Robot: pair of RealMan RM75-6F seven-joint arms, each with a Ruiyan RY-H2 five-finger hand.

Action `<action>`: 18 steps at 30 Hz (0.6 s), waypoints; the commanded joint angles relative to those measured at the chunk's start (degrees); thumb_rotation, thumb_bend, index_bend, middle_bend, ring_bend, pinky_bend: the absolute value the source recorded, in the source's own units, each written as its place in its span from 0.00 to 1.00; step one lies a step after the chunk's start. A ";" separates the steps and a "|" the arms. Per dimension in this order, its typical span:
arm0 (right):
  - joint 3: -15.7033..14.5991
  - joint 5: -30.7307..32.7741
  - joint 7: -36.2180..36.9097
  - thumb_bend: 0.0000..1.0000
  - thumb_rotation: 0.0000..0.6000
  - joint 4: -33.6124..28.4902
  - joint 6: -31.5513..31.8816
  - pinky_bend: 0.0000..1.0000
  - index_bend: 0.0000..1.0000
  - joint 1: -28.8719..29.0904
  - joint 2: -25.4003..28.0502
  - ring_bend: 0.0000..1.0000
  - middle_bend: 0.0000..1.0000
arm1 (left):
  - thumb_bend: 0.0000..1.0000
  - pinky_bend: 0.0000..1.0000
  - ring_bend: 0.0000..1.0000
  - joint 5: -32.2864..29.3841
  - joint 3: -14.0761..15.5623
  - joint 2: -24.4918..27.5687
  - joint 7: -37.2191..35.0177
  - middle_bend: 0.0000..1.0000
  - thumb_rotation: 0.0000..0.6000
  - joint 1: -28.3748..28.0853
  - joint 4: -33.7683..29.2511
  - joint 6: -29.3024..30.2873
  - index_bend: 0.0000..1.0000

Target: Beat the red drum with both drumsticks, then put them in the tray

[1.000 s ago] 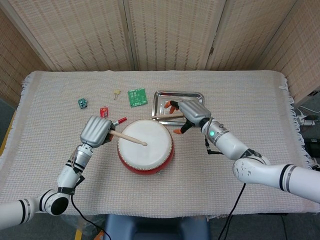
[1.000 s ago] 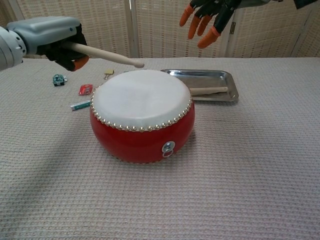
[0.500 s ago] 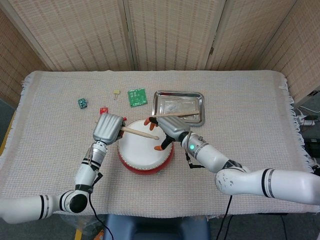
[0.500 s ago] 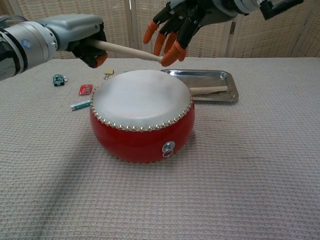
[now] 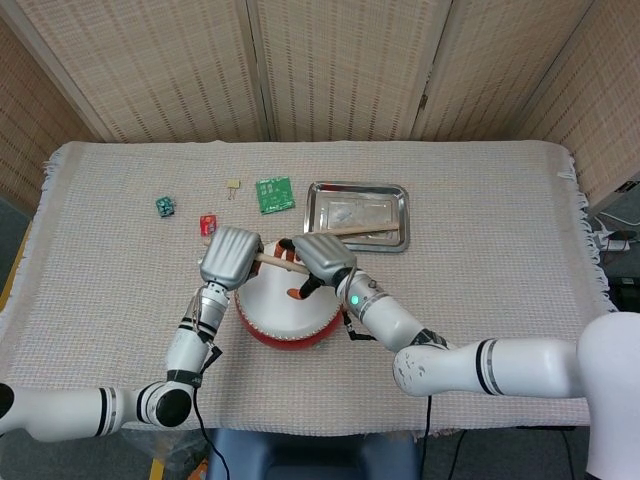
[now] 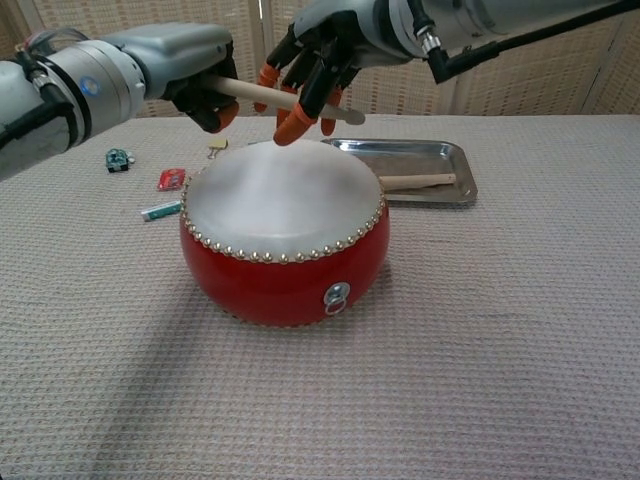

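The red drum (image 5: 285, 312) (image 6: 285, 260) with a white skin stands at the table's middle. My left hand (image 5: 230, 257) (image 6: 190, 65) grips one wooden drumstick (image 6: 345, 115) and holds it in the air above the drum's far edge, tip pointing right. My right hand (image 5: 318, 258) (image 6: 320, 50) hangs over the same stick, its fingers spread on either side of the shaft and not closed on it. The second drumstick (image 5: 360, 232) (image 6: 415, 181) lies in the metal tray (image 5: 358, 188) (image 6: 400, 147) behind the drum to the right.
Small items lie behind and left of the drum: a green circuit board (image 5: 274, 194), a green block (image 5: 165, 206) (image 6: 118, 159), a red piece (image 5: 208, 224) (image 6: 172, 179), a yellow clip (image 5: 233, 184). A woven cloth covers the table; screens stand behind.
My right hand has swung left from above the tray to the stick over the drum. My left hand has shifted the stick right.
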 commanded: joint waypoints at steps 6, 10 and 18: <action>1.08 4.82 -4.74 0.33 1.00 0.12 8.95 0.53 0.52 1.20 -4.84 0.46 0.55 | 0.65 1.00 1.00 0.41 0.44 -0.87 0.61 1.00 1.00 -0.56 -0.24 1.32 1.00; 1.81 6.04 -6.39 0.36 1.00 0.51 10.57 0.55 0.55 1.18 -6.56 0.49 0.57 | 0.65 1.00 1.00 0.42 0.47 -1.16 0.89 1.00 1.00 -0.92 -0.39 1.56 1.00; 3.78 6.05 -7.85 0.44 1.00 1.18 12.17 0.60 0.64 -0.16 -8.18 0.57 0.66 | 0.64 1.00 1.00 1.01 1.11 -1.30 1.43 1.00 1.00 -1.27 -0.60 1.96 0.96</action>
